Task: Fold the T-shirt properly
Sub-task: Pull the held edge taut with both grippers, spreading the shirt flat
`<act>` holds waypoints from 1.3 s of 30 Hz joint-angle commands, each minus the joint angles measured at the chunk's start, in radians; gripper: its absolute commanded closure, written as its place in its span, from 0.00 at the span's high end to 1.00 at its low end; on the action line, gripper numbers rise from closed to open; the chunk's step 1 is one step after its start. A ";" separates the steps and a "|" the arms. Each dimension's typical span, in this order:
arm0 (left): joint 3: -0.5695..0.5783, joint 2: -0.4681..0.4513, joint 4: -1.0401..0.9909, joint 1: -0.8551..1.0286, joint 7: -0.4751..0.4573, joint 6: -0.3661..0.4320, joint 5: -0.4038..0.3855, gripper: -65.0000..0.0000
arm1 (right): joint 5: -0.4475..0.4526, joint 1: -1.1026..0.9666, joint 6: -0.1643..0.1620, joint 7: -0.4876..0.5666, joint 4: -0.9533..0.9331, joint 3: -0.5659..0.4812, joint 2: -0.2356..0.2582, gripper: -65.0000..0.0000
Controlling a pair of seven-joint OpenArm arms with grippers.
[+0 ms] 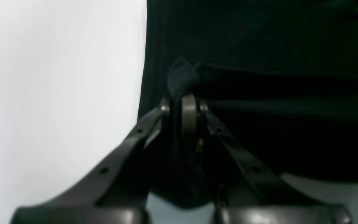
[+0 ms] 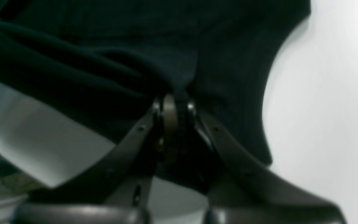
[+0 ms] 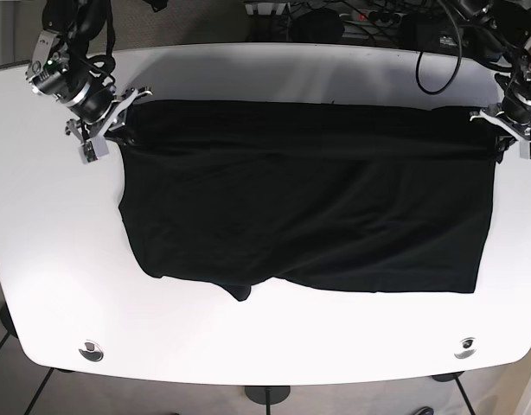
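Note:
A black T-shirt lies spread across the white table, with its far edge folded over toward the middle. My left gripper is at the shirt's far right corner and is shut on the cloth; in the left wrist view a pinch of black fabric sticks up between the fingers. My right gripper is at the shirt's far left corner; in the right wrist view it is shut on a fold of the shirt.
Cables and a power strip lie beyond the table's far edge. Two round fittings sit near the front corners. White table surface shows on all sides of the shirt.

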 commanded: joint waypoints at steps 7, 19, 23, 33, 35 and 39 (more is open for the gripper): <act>0.082 -0.115 -0.278 -0.148 -0.076 0.010 0.048 0.00 | 0.001 0.121 0.007 -0.005 -0.291 0.006 0.048 0.04; 0.167 -0.150 -0.305 -0.146 -0.182 0.010 0.040 0.66 | 0.003 0.043 -0.003 0.049 -0.164 0.019 0.088 0.82; 0.164 -0.148 -0.187 -0.062 -0.186 0.010 0.039 0.64 | 0.001 -0.077 -0.020 0.049 -0.056 0.042 0.081 0.75; 0.085 -0.145 -0.301 0.067 -0.384 0.010 0.048 0.64 | 0.000 -0.076 -0.052 0.053 -0.208 0.051 0.051 0.74; 0.101 -0.145 -0.357 0.067 -0.409 0.010 0.048 0.64 | 0.000 -0.069 -0.050 0.053 -0.245 0.051 0.055 0.71; 0.108 -0.147 -0.422 0.069 -0.410 0.010 0.048 0.58 | 0.000 -0.068 -0.046 0.053 -0.253 0.051 0.051 0.30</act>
